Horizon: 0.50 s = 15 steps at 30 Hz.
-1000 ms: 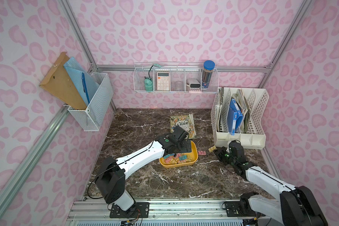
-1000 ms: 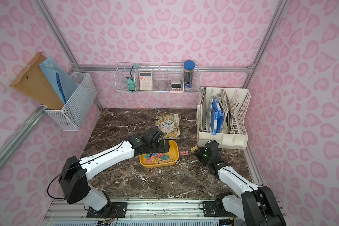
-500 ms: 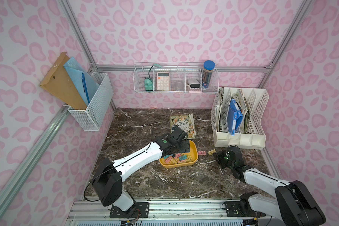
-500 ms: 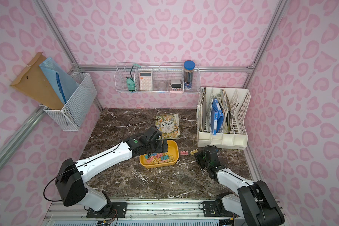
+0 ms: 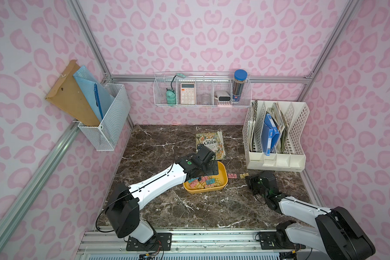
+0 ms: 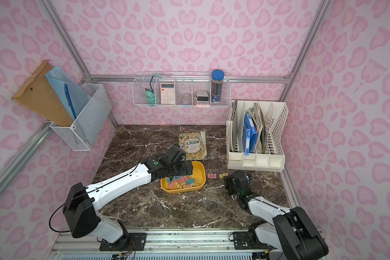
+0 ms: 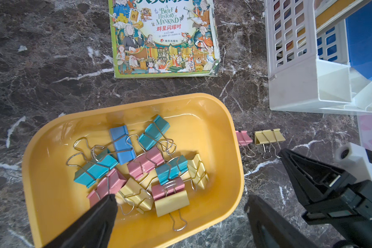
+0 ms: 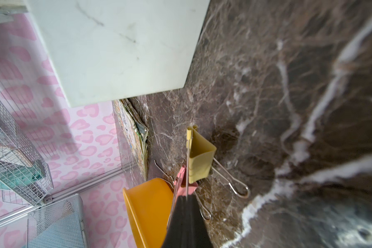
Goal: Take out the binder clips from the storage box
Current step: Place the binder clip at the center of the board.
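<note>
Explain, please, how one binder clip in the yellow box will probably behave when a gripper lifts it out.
The binder clips lie piled in the storage box with wire handles interlocked, so one lifted clip may drag a neighbour along. Their folded bodies look stiff and smooth, so a grip could slip. Being small, each is probably light.

The book cover reads "A BRIEF HISTORY OF MANKIND"; below it "群星闪耀时"; both top views show "人类简史".

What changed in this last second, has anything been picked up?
The right gripper, shut on the yellow clip's handle, lowered that clip to the table beside the pink clip. Nothing was grabbed or released. The left gripper stayed open over the storage box; its binder clips lie unmoved.
</note>
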{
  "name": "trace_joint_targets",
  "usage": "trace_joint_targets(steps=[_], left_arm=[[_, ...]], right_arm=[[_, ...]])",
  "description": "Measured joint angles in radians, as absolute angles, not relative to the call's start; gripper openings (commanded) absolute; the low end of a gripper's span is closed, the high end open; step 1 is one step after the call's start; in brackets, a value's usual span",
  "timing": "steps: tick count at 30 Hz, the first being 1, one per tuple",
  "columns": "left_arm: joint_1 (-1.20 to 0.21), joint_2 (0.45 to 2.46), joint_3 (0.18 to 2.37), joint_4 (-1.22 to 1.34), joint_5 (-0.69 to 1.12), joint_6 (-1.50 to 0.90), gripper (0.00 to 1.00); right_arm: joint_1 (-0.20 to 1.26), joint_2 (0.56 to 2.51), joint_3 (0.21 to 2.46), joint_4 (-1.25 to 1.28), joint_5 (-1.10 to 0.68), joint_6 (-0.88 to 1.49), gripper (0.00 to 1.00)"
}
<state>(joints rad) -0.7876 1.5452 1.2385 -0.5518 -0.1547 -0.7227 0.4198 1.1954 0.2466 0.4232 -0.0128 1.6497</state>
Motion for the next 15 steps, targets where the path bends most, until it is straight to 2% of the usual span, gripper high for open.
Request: trace_joint_targets(steps=[15], left_arm=[[-0.788, 1.527, 1.225, -0.559, -0.174, -0.723, 0.99]], right_arm=[[0.468, 1.228, 0.240, 0.476, 0.044, 1.750, 0.05]])
